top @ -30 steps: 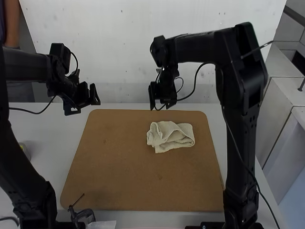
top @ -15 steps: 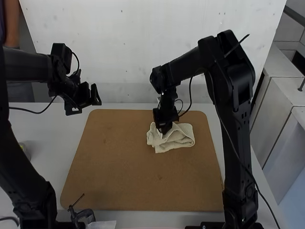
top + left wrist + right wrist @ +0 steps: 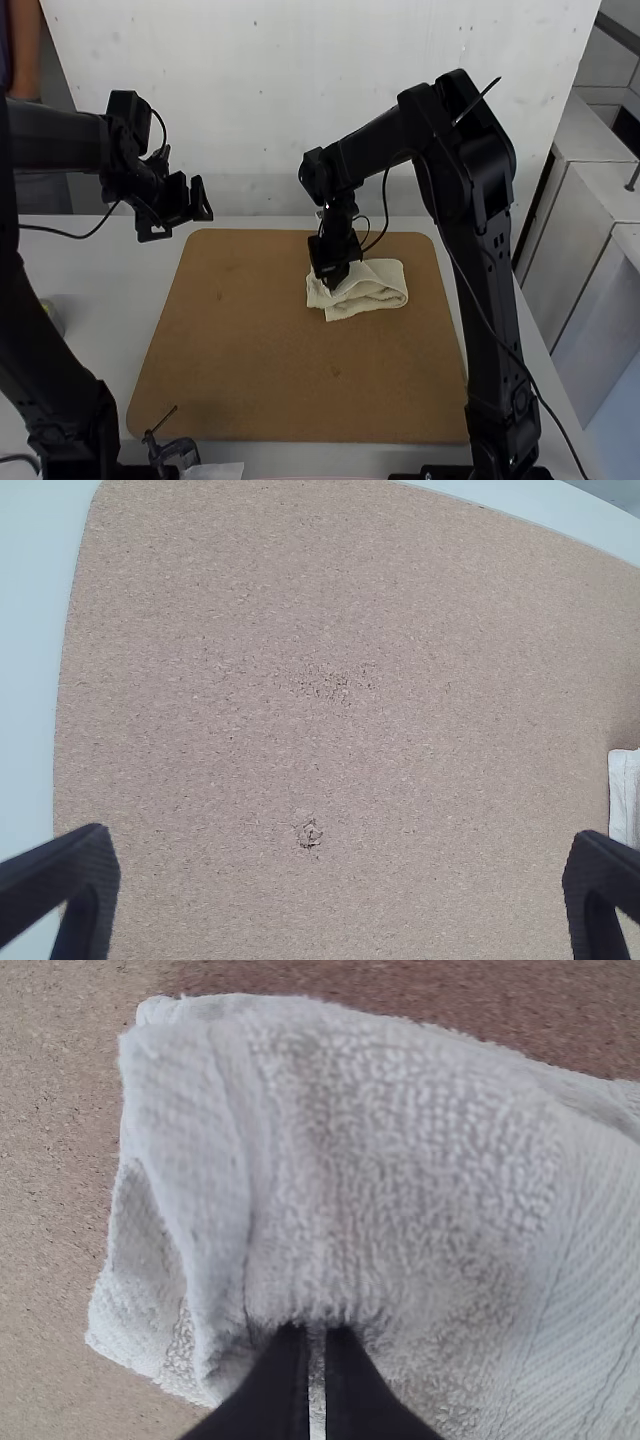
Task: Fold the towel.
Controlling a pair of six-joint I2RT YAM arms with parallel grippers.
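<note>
Towel [image 3: 378, 288] lies loosely folded on the board [image 3: 250, 350], right of centre. Right tool [image 3: 330, 282] pinches its left part, fingers together; left tool [image 3: 178, 222] hangs with fingers wide apart.

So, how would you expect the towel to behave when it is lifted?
The towel will probably sag, given its soft creases. Its looped, fuzzy surface suggests it shouldn't slip easily. Its loosely folded layers may well fall open.

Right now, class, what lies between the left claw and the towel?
Nothing: between the left claw and the towel there is a bare stretch of brown board, as the high view shows.
</note>
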